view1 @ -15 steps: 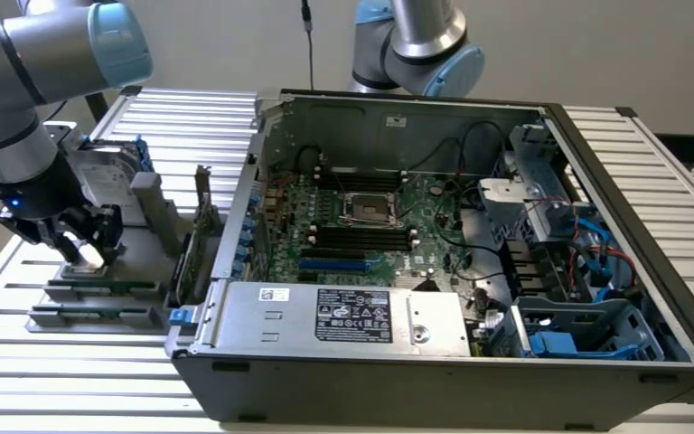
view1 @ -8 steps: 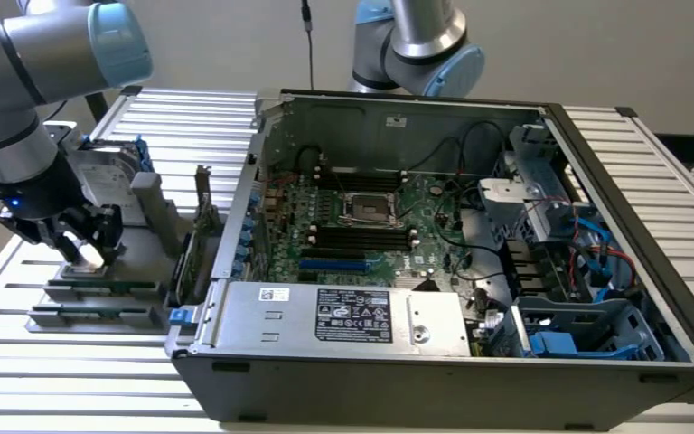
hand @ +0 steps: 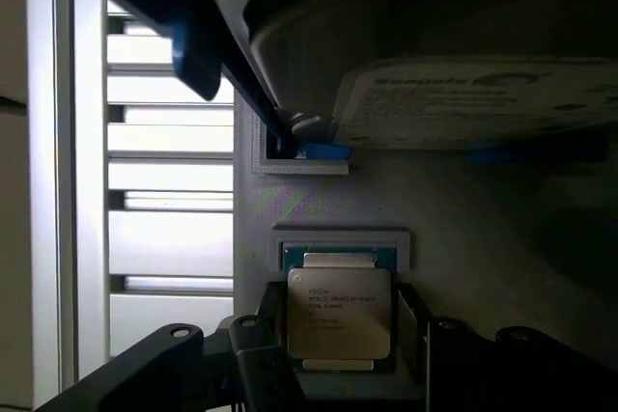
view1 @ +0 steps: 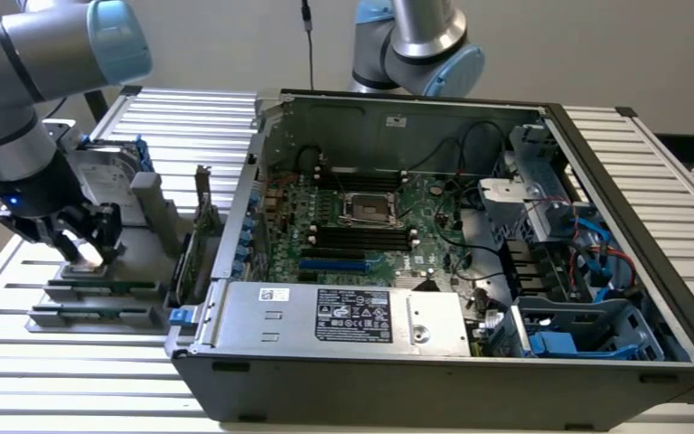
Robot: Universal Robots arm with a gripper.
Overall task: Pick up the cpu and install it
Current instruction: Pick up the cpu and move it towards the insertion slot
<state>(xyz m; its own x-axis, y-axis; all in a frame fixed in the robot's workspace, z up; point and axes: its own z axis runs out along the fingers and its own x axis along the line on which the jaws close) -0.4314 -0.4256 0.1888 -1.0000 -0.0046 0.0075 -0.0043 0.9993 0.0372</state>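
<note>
The cpu (hand: 338, 320) is a flat square chip with a shiny silver lid and printed text. It sits at a pale framed recess of the grey holder (hand: 483, 238). My gripper (hand: 340, 333) straddles it, one dark finger (hand: 268, 344) against each opposite edge, shut on the chip. Whether the chip is lifted off the recess I cannot tell. In the exterior view the gripper (view1: 82, 246) stands low over the holder (view1: 118, 294) at the left, with the cpu (view1: 83, 249) glinting between the fingers. The empty socket (view1: 368, 209) lies in the middle of the motherboard.
The open computer case (view1: 636, 271) takes up the exterior view's right, its power supply (view1: 335, 312) along the front. A silver hard drive (view1: 97, 170) in a blue frame stands behind the gripper. A second arm (view1: 426, 50) hangs behind the case. Slatted table (view1: 70, 380) lies all round.
</note>
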